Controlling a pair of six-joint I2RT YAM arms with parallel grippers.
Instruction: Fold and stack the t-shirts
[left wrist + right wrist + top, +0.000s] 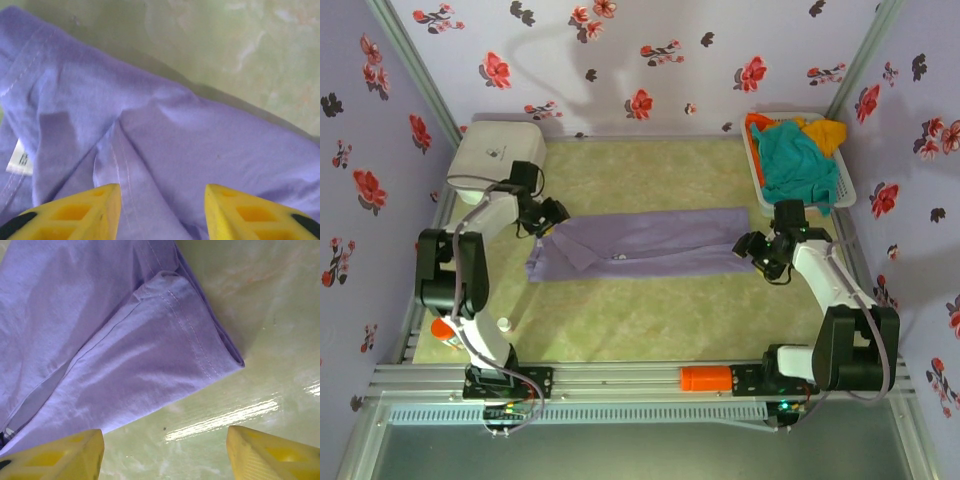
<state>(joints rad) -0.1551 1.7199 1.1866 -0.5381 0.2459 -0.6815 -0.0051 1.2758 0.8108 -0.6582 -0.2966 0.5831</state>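
A pale green counter [650, 320] is seen from above, with the lavender t-shirt [660, 245] laid across its middle as a long, narrow band. It appears to be already folded lengthwise, with the collar end toward the left arm and the hem end toward the right. A white basket [844, 192] at the far right corner is heaped with the other t-shirts, the teal one [798, 165] on top and the orange [757, 125] and yellow [827, 130] ones behind it, none yet folded. A white box [495, 148] is set at the far left corner. The left fingers [75, 212] are held parted just over the collar end; a seam and folded cloth show between them, but nothing is gripped. The right fingers [270, 455] are spread wider still, poised beside the doubled hem corner over bare counter, and nothing is held there either. A small white label [19, 161] is visible inside the neck. The step in hand is judged to be the fold of this first shirt, between the lengthwise fold and the crosswise one. The next move would call for one end to be pinched through all its layers, lifted clear and carried over the other end. The edges would have to be kept square, since loose layers could easily be dragged out of line.
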